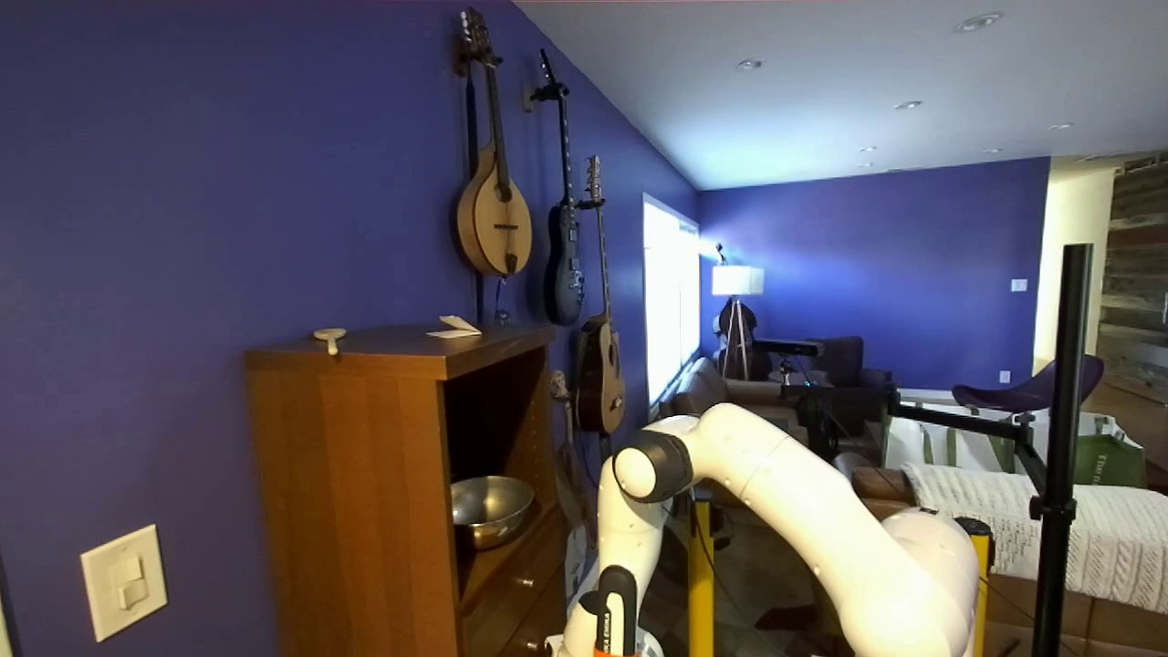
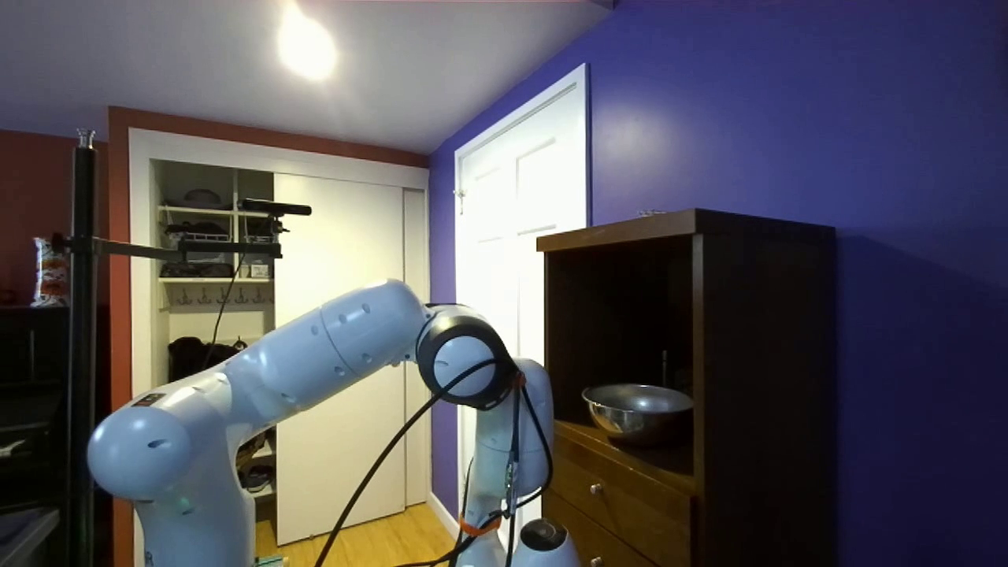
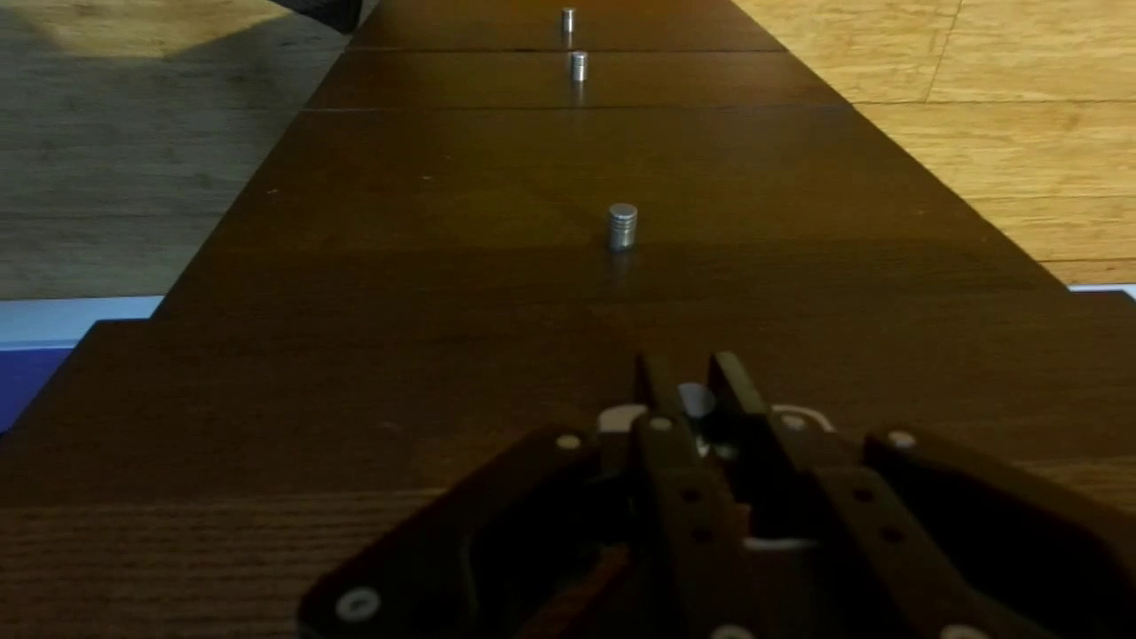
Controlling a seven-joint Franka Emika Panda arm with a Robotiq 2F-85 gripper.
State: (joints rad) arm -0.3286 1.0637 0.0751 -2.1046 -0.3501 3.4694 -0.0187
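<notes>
Drawer knob (image 3: 697, 399) looks small, stiff and likely slick, best held by its opposite sides, where your gripper (image 3: 696, 368) sits narrow around it, apparently holding it.

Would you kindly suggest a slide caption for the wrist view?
Fingers on either side of what looks like a metal knob, with three more knobs along brown drawer fronts beyond.

The gripper (image 3: 690, 376) straddles what seems a silvery knob (image 3: 697, 398); three metal knobs (image 3: 622, 228) stand on brown wooden drawer fronts (image 3: 479, 195) beyond.
</notes>
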